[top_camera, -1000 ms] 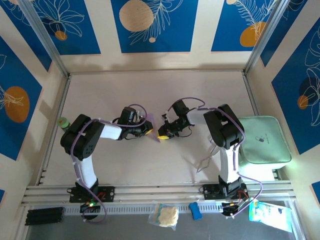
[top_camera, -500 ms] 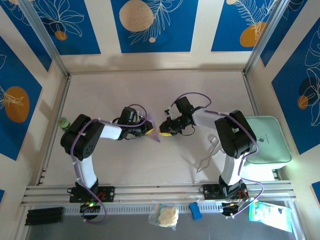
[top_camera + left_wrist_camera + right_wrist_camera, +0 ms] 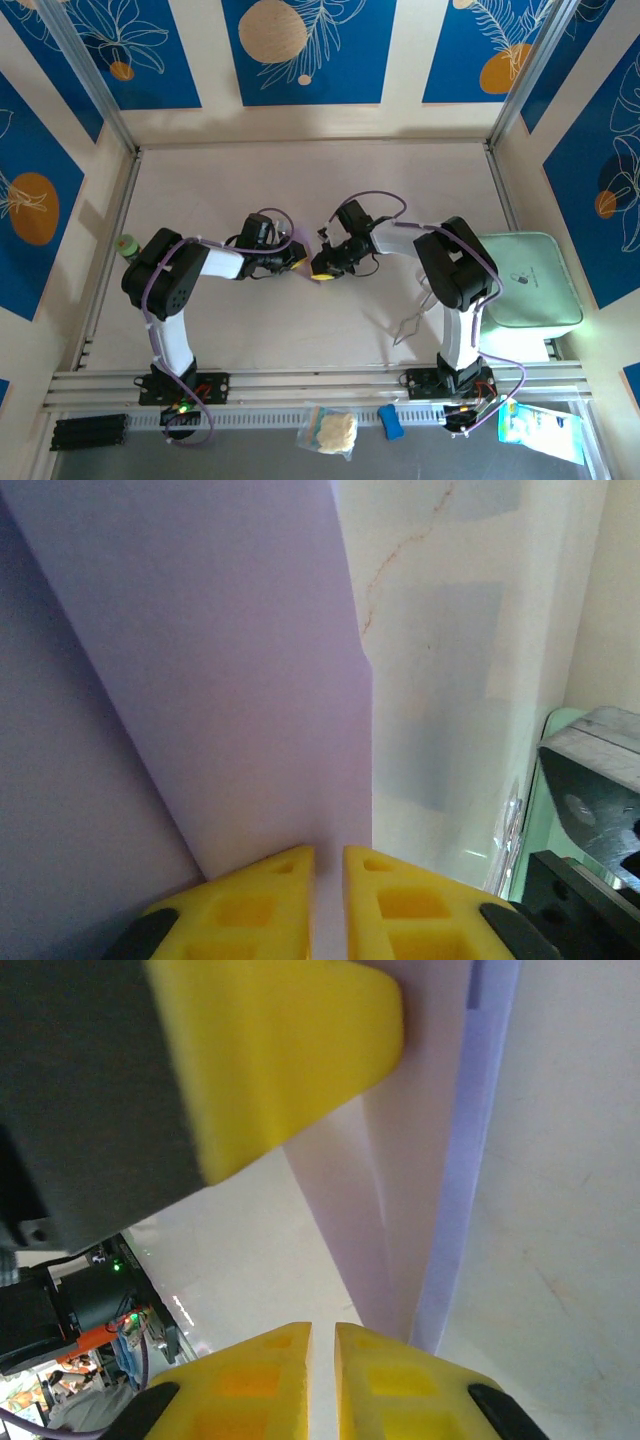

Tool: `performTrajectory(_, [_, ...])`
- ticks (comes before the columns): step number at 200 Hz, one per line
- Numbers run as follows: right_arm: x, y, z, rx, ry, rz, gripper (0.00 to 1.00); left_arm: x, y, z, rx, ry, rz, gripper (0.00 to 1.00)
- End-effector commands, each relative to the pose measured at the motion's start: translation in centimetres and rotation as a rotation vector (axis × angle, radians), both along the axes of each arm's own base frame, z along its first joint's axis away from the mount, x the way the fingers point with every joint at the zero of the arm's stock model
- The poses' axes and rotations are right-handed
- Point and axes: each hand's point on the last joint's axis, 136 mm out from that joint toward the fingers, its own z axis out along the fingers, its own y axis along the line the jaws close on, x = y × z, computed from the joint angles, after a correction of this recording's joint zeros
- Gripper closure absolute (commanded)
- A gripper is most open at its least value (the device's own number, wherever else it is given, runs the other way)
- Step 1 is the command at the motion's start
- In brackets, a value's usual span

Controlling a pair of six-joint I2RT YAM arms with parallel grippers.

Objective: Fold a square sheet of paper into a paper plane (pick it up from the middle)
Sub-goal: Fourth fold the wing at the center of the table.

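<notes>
The square sheet of paper (image 3: 200,680) is lavender and folded into layers with a slanting crease. My left gripper (image 3: 328,852) is shut on its lower edge. From above, the paper (image 3: 303,250) shows as a small sliver at mid-table, between my left gripper (image 3: 300,260) and my right gripper (image 3: 318,270), which nearly touch. In the right wrist view the paper (image 3: 420,1180) hangs down just right of my right gripper (image 3: 322,1328). Its yellow jaws are shut, with bare table in the thin slit between them. One left fingertip (image 3: 280,1050) looms above. Whether the fold has the paper plane's shape I cannot tell.
A pale mint-green tray (image 3: 525,280) lies at the right edge beside the right arm. Thin metal tongs (image 3: 410,322) lie in front of that arm. A small green object (image 3: 125,243) sits by the left wall. Open tabletop stretches behind both grippers.
My right gripper has shifted a little left and nearer, closing up against the left gripper and the paper. Its arm swung out right and came back. The left arm has held still.
</notes>
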Motion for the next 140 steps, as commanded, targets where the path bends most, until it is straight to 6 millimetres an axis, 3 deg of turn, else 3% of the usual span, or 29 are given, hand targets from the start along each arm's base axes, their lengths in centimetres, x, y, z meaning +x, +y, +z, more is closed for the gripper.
performTrajectory(1, [-0.3,0.5,-0.1,0.007,0.029,0.007,0.86,-0.8,-0.1,-1.5,0.028,0.041,-0.022,0.83])
performTrajectory(102, [-0.7,0.2,-1.9,-0.02,0.072,0.006,0.86,-1.1,0.0,-1.7,0.029,0.046,-0.018,0.83])
performTrajectory(140, [-0.5,0.2,-0.5,-0.005,0.041,0.005,0.86,-1.1,0.1,-1.7,0.033,0.049,-0.017,0.83])
